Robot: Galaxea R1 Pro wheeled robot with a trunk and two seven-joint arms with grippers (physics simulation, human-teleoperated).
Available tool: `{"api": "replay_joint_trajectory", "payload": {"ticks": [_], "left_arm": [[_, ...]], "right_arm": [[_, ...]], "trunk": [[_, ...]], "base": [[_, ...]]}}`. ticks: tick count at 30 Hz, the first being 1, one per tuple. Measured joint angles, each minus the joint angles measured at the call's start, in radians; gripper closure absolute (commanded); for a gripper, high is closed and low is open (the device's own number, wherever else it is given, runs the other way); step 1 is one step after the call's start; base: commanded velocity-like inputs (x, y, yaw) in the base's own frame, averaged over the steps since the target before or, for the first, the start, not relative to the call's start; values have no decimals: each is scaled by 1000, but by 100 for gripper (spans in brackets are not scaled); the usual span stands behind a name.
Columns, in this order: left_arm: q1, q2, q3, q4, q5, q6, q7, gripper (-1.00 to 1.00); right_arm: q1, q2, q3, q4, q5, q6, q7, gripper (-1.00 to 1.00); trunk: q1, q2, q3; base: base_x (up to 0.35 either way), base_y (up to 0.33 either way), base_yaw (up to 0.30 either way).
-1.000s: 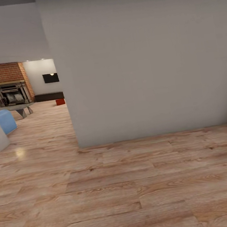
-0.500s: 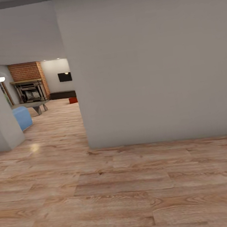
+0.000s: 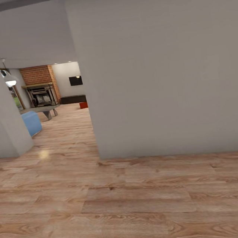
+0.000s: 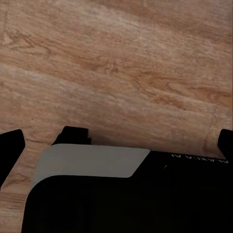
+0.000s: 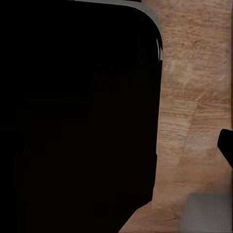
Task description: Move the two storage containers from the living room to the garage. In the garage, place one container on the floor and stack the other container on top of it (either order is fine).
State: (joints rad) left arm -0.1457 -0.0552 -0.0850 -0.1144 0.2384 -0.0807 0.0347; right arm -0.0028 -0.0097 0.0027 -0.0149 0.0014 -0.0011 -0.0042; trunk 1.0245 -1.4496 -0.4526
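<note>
Far down the passage, one orange-red storage container [image 3: 83, 105] sits on the living room's wood-plank floor [image 3: 64, 120], half hidden behind the wall corner. The garage and its concrete floor are out of view. My left gripper [image 4: 116, 141] hangs over wood planks and the robot's dark base [image 4: 126, 194]; its fingertips [image 4: 10, 145] stand far apart with nothing between them, so it is open. My right gripper [image 5: 116, 145] hangs beside a black body; one fingertip [image 5: 226, 145] shows at the picture's outer edge, spread wide.
A broad pale wall [image 3: 165, 71] blocks the way ahead, its corner [image 3: 98, 153] close by. A grey wall pier [image 3: 3, 123] stands left. Between them the passage leads to a blue sofa [image 3: 32, 123], grey low table [image 3: 44, 110], brick fireplace [image 3: 40, 88] and wall TV [image 3: 75, 80].
The whole head picture has shifted: the living room opening now lies further right and the left pier looms larger, so the camera has moved. The wooden door frame at the right edge is gone.
</note>
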Motion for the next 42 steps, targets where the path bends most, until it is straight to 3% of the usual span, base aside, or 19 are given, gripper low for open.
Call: {"api": "replay_joint_trajectory", "payload": {"ticks": [24, 42], "left_arm": [[0, 0, 0, 0, 0, -1, 0, -100], [1, -1, 0, 0, 0, -2, 0, -100]], "right_arm": [[0, -3, 0, 0, 1, 0, 0, -100], [0, -3, 6, -1, 6, 0, 0, -100]], "trunk": [[0, 0, 0], [0, 0, 1]], "base": [[301, 0, 203], [325, 0, 15]]}}
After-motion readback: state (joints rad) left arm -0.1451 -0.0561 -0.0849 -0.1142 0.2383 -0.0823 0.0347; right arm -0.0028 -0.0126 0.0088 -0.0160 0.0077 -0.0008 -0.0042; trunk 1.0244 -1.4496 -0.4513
